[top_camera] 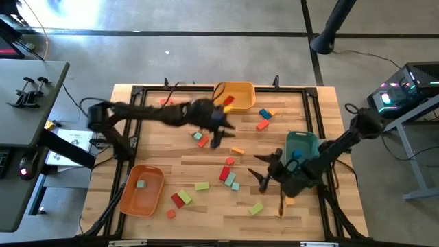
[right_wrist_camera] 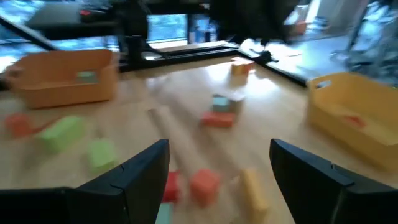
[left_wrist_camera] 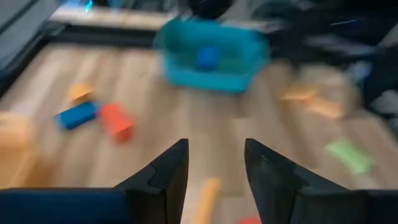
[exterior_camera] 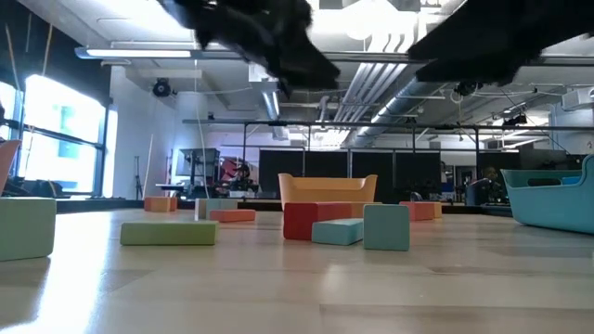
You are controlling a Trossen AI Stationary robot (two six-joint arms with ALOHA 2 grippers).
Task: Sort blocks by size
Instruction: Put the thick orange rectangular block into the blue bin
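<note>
Blocks in red, orange, blue, teal and green lie scattered on the wooden table [top_camera: 206, 226]. My left gripper [top_camera: 222, 133] hangs open and empty above the table's middle, near the yellow tray [top_camera: 236, 92]; an orange bar [left_wrist_camera: 208, 198] lies below its fingers [left_wrist_camera: 214, 163]. My right gripper [top_camera: 258, 170] is part open and empty, high beside the teal tray [top_camera: 302, 145]. Ahead of it [right_wrist_camera: 221, 158] lie a red block [right_wrist_camera: 203, 184] and an orange bar [right_wrist_camera: 254, 190]. A blue block [left_wrist_camera: 208, 57] sits in the teal tray [left_wrist_camera: 211, 74].
The orange tray [top_camera: 142, 191] at the near left holds a green block [top_camera: 141, 184]. The yellow tray holds a red block [top_camera: 228, 101]. Blue, orange and red blocks [top_camera: 264, 118] lie at the far right. Red, teal and green blocks [exterior_camera: 339, 227] lie mid-table.
</note>
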